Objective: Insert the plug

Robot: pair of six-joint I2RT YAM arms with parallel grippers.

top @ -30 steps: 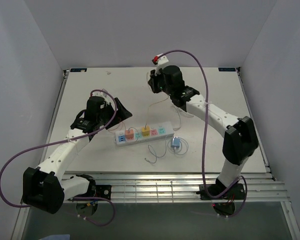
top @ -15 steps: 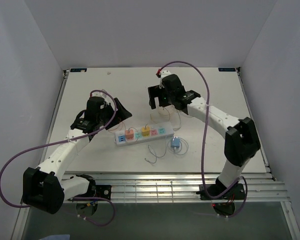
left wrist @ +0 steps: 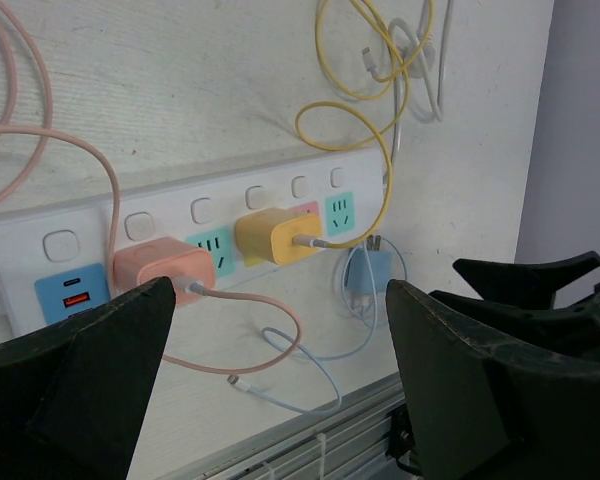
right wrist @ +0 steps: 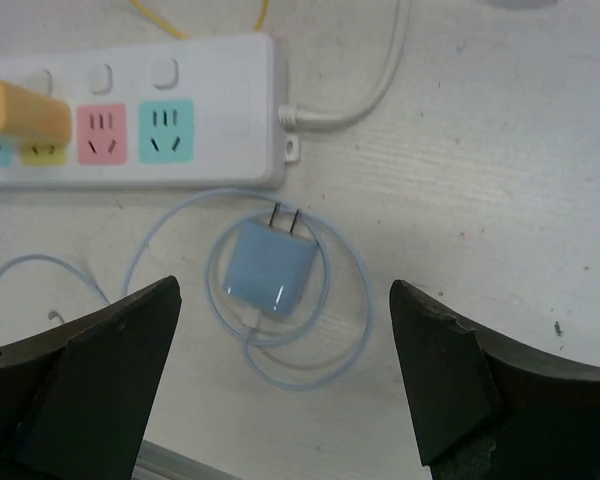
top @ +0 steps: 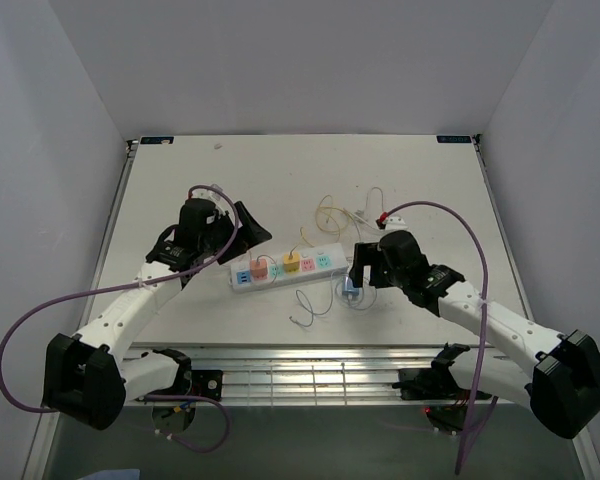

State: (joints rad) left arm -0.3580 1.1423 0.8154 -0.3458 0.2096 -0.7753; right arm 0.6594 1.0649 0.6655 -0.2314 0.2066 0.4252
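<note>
A light-blue plug [right wrist: 268, 268] lies flat on the table inside its coiled cable, prongs pointing at the white power strip [right wrist: 220, 70]. My right gripper [right wrist: 285, 290] hangs open just above it, one finger on each side, touching nothing. In the top view the blue plug [top: 351, 287] sits just in front of the power strip's [top: 320, 270] right end, under the right gripper [top: 360, 268]. A pink plug [left wrist: 160, 270] and a yellow plug [left wrist: 270, 232] sit in the strip. My left gripper [left wrist: 280, 290] is open over the strip's left half and holds nothing.
Two free sockets, pink [right wrist: 102, 133] and teal [right wrist: 167, 130], are at the strip's right end. Yellow and white cables [top: 332, 212] lie behind the strip. The blue cable's loose end [top: 302, 318] trails toward the metal rails [top: 340, 365] at the table's near edge.
My right arm has swung from the far middle of the table down toward the front, over the blue plug, and its gripper has opened. The left arm has barely moved.
</note>
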